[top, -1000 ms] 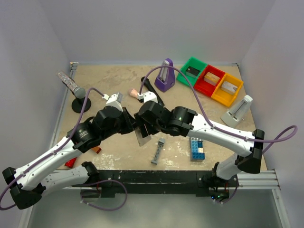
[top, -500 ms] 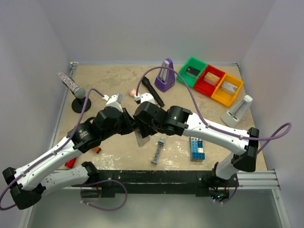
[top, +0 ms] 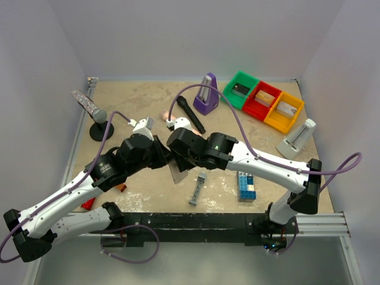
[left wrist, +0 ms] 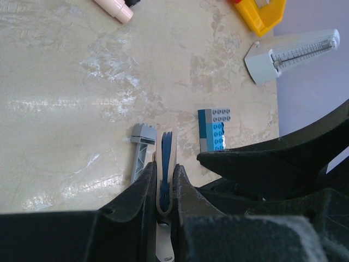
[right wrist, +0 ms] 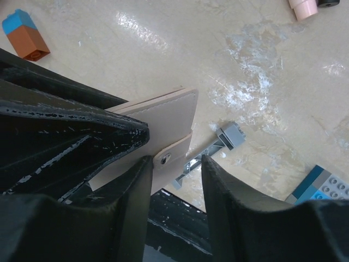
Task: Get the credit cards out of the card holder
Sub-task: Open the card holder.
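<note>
The card holder (top: 177,172) hangs closed above the table, gripped in my left gripper (top: 167,158). In the left wrist view it shows edge-on (left wrist: 165,155), pale outside and blue inside, pinched between the shut fingers of my left gripper (left wrist: 162,170). In the right wrist view its pale panel (right wrist: 163,114) and snap tab (right wrist: 170,154) show. My right gripper (right wrist: 174,164) is open, its left finger (right wrist: 128,196) right beside the tab; it also shows in the top view (top: 180,161). The credit cards are hidden.
On the table below lie a grey bar piece (top: 198,187) and a blue-and-white brick stack (top: 246,185). Farther back stand a purple metronome (top: 206,95), green, red and yellow bins (top: 262,101), a grey metronome (top: 297,139) and a black microphone (top: 190,116). A microphone stand (top: 98,122) is at the left.
My right arm has shifted slightly left. The left gripper keeps the holder in the same place.
</note>
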Controlling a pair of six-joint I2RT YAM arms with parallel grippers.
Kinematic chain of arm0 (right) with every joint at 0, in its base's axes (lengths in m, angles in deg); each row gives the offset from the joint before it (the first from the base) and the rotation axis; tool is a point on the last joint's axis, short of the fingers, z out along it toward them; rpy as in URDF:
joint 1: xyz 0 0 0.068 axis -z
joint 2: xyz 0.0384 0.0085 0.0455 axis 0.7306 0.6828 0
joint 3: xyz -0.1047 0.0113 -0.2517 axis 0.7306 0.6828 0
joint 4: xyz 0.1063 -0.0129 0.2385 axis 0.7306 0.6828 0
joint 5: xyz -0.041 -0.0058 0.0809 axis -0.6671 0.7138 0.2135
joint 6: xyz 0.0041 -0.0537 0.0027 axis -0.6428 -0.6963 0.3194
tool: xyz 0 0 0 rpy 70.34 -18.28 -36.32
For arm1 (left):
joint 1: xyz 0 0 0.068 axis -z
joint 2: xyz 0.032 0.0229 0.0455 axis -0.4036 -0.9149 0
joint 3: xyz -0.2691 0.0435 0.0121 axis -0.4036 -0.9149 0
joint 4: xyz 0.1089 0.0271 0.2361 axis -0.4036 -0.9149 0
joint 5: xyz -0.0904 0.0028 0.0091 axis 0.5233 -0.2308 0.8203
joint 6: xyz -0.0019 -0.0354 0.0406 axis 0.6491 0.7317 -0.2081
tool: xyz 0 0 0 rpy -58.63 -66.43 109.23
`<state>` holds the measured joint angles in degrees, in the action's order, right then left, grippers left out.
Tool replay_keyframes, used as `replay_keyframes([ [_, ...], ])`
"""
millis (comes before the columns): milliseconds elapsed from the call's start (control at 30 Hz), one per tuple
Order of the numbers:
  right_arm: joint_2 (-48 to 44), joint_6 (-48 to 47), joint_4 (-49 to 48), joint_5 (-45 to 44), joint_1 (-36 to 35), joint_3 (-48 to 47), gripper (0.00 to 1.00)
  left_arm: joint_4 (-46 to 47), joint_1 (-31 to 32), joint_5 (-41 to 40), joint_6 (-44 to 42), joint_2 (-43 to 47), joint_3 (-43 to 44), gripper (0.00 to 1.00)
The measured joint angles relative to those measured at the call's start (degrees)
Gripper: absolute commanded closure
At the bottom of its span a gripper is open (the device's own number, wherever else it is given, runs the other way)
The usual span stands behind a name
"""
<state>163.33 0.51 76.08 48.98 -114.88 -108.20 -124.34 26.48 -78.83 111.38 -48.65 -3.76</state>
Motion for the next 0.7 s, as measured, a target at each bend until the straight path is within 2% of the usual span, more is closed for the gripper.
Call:
replay_keyframes([
  [700, 0.0, 0.2, -1.1, 0.4, -0.5, -0.3, 0.95, 1.2, 0.0, 0.0, 0.1, 0.7, -0.3, 1.00],
])
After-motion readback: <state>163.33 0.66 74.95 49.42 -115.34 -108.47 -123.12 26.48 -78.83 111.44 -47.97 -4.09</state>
